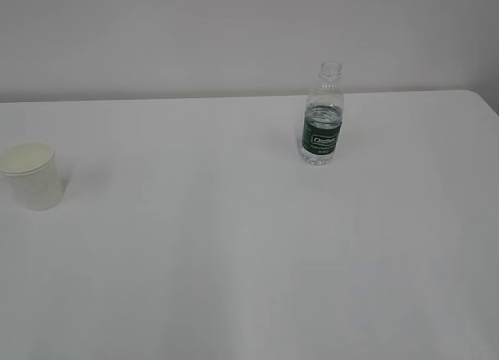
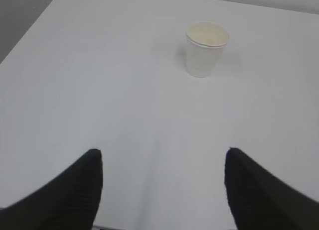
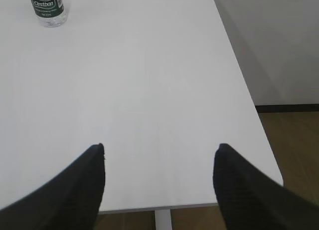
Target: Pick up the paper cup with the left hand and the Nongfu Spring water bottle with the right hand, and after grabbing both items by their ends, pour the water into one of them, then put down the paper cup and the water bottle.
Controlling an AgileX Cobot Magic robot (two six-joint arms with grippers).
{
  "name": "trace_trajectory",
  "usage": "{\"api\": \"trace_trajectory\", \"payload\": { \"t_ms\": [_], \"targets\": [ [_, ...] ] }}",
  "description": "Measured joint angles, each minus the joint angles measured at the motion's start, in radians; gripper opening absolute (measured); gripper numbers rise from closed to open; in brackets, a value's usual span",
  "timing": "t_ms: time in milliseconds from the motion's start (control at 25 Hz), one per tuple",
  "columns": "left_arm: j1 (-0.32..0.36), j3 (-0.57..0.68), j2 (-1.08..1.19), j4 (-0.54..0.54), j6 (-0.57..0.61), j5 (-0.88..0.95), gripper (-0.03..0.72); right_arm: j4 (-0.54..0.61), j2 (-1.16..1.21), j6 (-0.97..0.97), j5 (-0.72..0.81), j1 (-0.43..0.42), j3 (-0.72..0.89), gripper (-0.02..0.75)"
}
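On the white surface (image 1: 234, 259), the paper cup (image 1: 31, 175) stands upright at far left, well apart from the capless C'estbon water bottle (image 1: 323, 114). Both arms' jaws gape wide and empty, short of their targets. The cup looks light and crushable, best held low; the partly filled bottle, slick and ribbed, invites a grip near its base.

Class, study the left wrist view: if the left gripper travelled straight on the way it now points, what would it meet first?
Probably the paper cup. The open left gripper points across bare table toward it, though the cup stands slightly right of centre, so it might just pass.
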Motion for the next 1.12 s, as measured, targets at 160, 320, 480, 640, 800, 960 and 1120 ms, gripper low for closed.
{"api": "trace_trajectory", "payload": {
  "t_ms": [160, 320, 480, 640, 800, 960, 1120],
  "targets": [
    [0.0, 0.0, 0.0, 0.0, 0.0, 0.0, 0.529, 0.0, 0.0, 0.0, 0.0, 0.0, 0.0, 0.519],
    [0.0, 0.0, 0.0, 0.0, 0.0, 0.0, 0.524, 0.0, 0.0, 0.0, 0.0, 0.0, 0.0, 0.519],
    [0.0, 0.0, 0.0, 0.0, 0.0, 0.0, 0.524, 0.0, 0.0, 0.0, 0.0, 0.0, 0.0, 0.519],
    [0.0, 0.0, 0.0, 0.0, 0.0, 0.0, 0.524, 0.0, 0.0, 0.0, 0.0, 0.0, 0.0, 0.519],
    [0.0, 0.0, 0.0, 0.0, 0.0, 0.0, 0.524, 0.0, 0.0, 0.0, 0.0, 0.0, 0.0, 0.519],
    [0.0, 0.0, 0.0, 0.0, 0.0, 0.0, 0.524, 0.0, 0.0, 0.0, 0.0, 0.0, 0.0, 0.519],
    [0.0, 0.0, 0.0, 0.0, 0.0, 0.0, 0.524, 0.0, 0.0, 0.0, 0.0, 0.0, 0.0, 0.519]
  ]
}}
